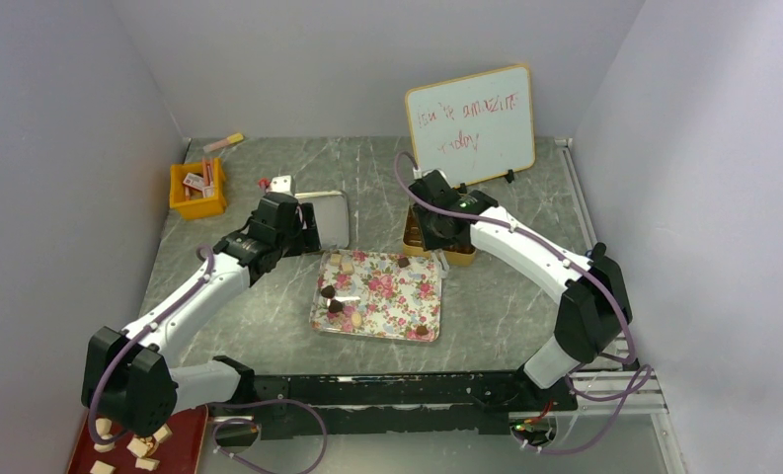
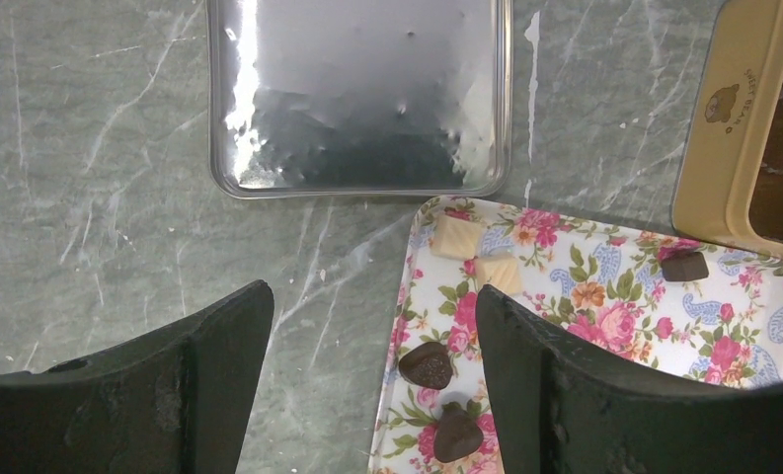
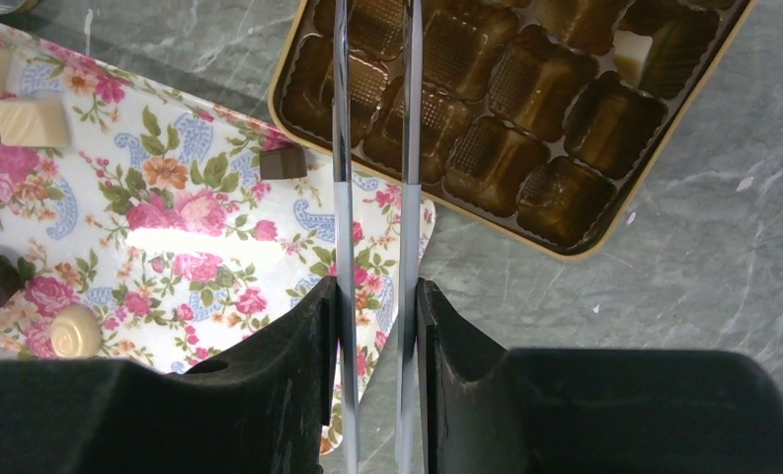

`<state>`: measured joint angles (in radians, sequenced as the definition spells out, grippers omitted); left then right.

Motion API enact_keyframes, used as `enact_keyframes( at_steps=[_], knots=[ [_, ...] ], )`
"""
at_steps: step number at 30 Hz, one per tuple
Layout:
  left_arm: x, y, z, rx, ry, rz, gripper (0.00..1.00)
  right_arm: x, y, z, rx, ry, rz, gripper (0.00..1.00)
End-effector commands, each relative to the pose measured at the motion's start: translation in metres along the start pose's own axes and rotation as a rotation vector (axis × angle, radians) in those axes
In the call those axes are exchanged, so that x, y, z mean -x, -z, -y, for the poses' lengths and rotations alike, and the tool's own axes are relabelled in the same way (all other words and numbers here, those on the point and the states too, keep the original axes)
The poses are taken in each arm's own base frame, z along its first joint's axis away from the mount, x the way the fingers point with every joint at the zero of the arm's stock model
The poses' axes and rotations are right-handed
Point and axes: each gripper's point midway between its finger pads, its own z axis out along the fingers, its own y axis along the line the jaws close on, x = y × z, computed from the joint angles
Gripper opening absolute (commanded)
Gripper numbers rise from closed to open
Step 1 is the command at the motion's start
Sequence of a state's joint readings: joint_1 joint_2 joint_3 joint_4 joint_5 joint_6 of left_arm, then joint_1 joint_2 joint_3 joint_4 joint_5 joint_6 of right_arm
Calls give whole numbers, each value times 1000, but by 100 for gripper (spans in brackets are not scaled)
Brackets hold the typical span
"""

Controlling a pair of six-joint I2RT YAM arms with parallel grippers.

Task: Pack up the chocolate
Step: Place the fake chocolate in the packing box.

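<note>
Several pieces of chocolate [image 3: 282, 163] on the floral tray [image 3: 170, 237]; we log the nearest, dark and squarish, just left of the tongs [image 3: 343, 148] clenched in the jaws of the right gripper [image 3: 375, 296], blades over the gold box [image 3: 555, 193]; left gripper [image 2: 372, 301], jaws released

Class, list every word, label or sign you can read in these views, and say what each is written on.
"You're amazing today", red handwriting, partly unclear: whiteboard.
Small print by the bear logo on the chocolate box: too blurred to read.
Print on packets in the orange bin: too small.
</note>
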<state>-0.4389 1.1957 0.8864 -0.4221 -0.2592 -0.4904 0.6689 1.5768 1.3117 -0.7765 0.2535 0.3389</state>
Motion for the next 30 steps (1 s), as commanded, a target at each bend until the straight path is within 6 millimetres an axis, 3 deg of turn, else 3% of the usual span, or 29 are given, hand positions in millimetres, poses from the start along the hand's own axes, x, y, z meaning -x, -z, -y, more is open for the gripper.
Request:
enact_keyframes(
  at_steps=[1,19,30],
  knots=[
    [6,0,3,-21,3,25,80,16,1,3,9,-13,56,11],
    [8,-3,5,-22,1,23,79,15,-2,7,24,-27,48,17],
    [8,-3,5,-23,2,24,80,18,-1,10,15,-28,54,27]
  ],
)
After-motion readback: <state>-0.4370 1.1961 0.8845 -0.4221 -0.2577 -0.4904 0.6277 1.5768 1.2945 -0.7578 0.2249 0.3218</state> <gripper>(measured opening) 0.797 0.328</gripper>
